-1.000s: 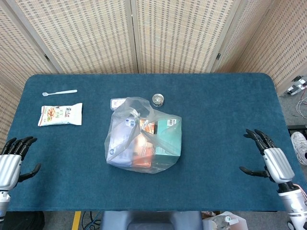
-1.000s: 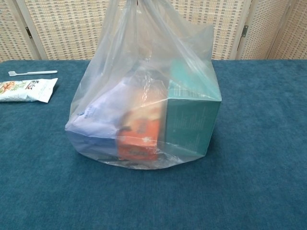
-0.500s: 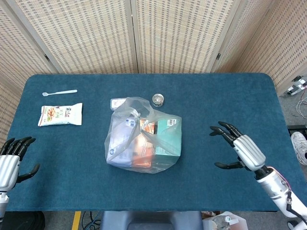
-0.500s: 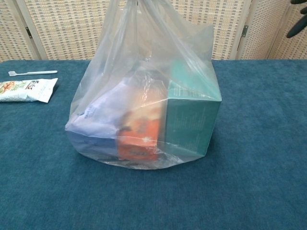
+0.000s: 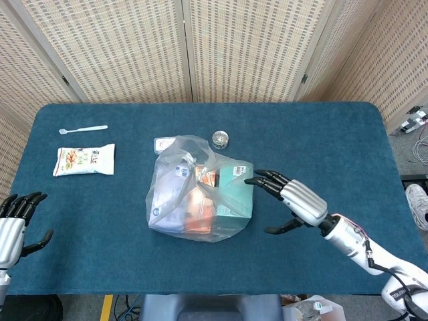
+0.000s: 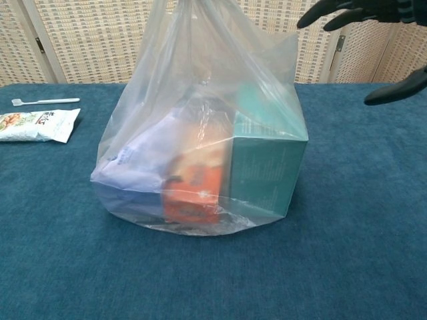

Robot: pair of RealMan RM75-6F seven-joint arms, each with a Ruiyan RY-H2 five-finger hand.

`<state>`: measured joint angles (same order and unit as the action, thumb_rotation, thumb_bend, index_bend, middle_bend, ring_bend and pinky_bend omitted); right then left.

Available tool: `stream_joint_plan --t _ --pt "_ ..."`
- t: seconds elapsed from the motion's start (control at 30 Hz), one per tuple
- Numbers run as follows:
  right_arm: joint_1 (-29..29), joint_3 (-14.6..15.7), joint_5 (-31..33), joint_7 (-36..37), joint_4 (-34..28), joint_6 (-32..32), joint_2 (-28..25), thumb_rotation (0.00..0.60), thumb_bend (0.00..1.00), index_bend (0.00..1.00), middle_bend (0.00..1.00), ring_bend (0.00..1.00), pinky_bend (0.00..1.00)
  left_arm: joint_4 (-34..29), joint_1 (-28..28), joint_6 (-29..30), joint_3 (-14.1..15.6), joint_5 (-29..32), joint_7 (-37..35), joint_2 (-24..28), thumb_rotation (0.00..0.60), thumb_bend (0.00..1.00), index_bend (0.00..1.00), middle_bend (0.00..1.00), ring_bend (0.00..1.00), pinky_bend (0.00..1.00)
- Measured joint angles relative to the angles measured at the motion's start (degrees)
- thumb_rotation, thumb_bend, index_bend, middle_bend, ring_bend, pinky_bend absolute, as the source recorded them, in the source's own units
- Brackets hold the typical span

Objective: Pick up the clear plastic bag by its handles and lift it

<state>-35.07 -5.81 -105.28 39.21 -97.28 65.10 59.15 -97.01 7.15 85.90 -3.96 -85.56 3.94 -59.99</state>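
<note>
In the head view, the clear plastic bag [image 5: 199, 194] stands mid-desk; the right hand [image 5: 289, 197] hovers beside it, fingers spread, holding nothing. The left hand [image 5: 13, 224] waits open, far left. In the chest view, the handles [image 6: 193, 10] are ungrasped; lifting remains.

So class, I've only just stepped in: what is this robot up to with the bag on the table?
The robot's right hand hovers open beside the clear plastic bag, fingertips close to its right side but not gripping anything. The bag sits on the blue table holding a teal box and an orange packet; its handles are untouched. The left hand waits open at the table's near left edge.
</note>
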Motion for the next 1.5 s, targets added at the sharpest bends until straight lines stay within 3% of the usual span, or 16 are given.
stream_joint_plan --t 0.7,1.07,1.5 --pt "-13.26 -0.78 3.47 8.04 5.17 -8.51 6.91 0.600 0.01 0.11 0.15 0.02 0.10 0.28 -0.25 -0.15 -0.10 0.56 -0.21 0.16 0.600 0.25 0.17 0.15 0.16 0.07" --pt "-17.38 -0.12 4.21 9.80 6.99 -9.75 10.40 0.600 0.01 0.11 0.16 0.02 0.10 0.39 -0.52 0.04 -0.07 0.62 -0.62 0.38 0.600 0.24 0.17 0.15 0.16 0.07" --pt "-17.30 3.96 2.48 10.37 6.43 -6.70 10.17 0.600 0.01 0.11 0.18 0.02 0.10 0.85 -0.67 0.22 -0.05 0.35 -1.13 0.23 0.600 0.25 0.17 0.15 0.16 0.07"
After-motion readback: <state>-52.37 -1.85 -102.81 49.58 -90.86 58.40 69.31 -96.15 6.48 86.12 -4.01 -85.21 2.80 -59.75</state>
